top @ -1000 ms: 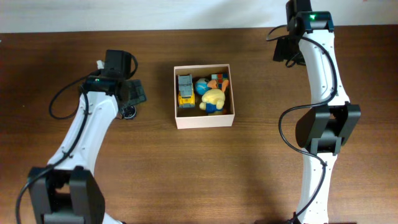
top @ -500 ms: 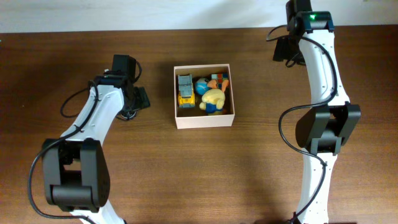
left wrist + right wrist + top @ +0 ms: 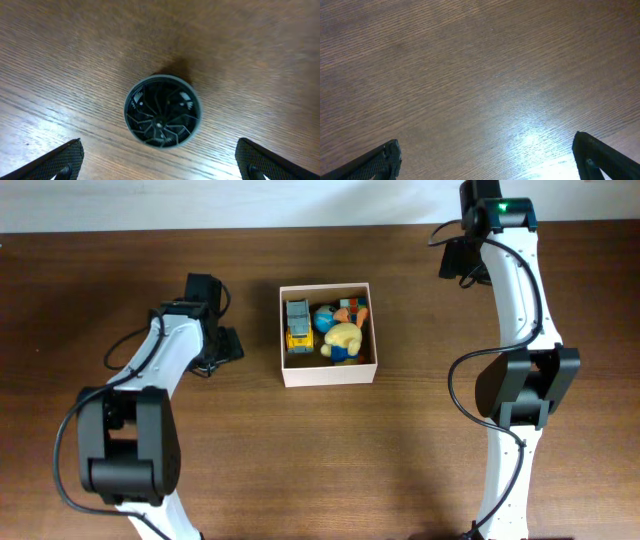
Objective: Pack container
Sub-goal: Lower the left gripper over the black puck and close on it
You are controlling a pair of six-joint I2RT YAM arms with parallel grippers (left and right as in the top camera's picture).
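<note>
The container [image 3: 329,373] is a square cream cardboard box at the table's middle. It holds a yellow and grey toy truck [image 3: 297,323], a blue ball [image 3: 326,319], a yellow plush toy [image 3: 343,340] and orange pieces. A small round dark wheel-like toy [image 3: 162,111] lies on the wood left of the box, partly hidden under my left arm in the overhead view [image 3: 206,366]. My left gripper [image 3: 160,162] is open directly above it, fingers wide on either side. My right gripper [image 3: 490,160] is open and empty over bare wood at the far right back [image 3: 458,260].
The table's back edge meets a white wall [image 3: 250,200] behind both arms. The brown wooden tabletop [image 3: 300,460] stretches in front of the box.
My left arm has swung forward and to the right, bringing the gripper over the small round toy. The right arm and the box have not moved.
</note>
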